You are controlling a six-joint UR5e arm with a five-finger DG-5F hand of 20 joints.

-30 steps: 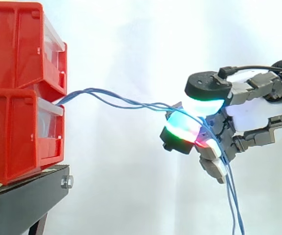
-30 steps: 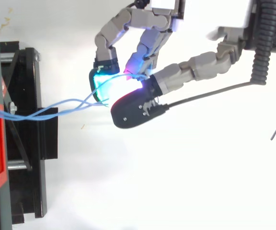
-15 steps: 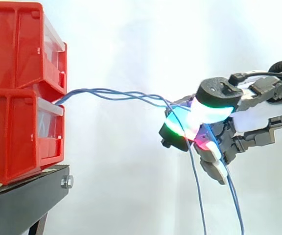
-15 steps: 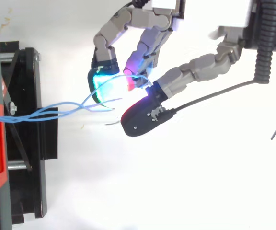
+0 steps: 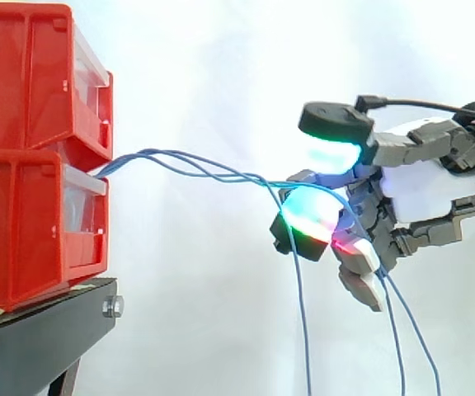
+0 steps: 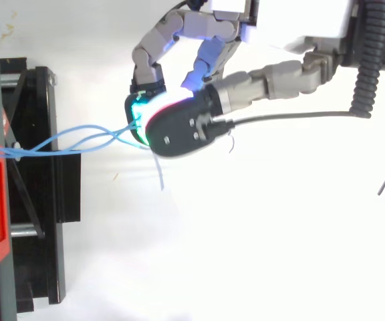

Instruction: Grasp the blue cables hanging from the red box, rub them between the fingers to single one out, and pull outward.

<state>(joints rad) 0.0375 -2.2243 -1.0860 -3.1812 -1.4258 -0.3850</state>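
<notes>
Tho thumb's up, hand (image 5: 423, 186) hooks blue cables (image 5: 151, 153).

**Item: grey-jointed robot hand (image 5: 423, 186).** I log its black-capped thumb pad (image 5: 334, 153) raised clear of the green-glowing fingertips (image 5: 308, 216), which it pressed half a second ago. Seen from above, the pad (image 6: 179, 130) has swung back over them.

**Item: thin blue cables (image 5: 196, 165).** Three strands now hang below the hand, against two before. The foremost strand (image 5: 301, 330) has shifted further ahead of the fingertips.
</notes>
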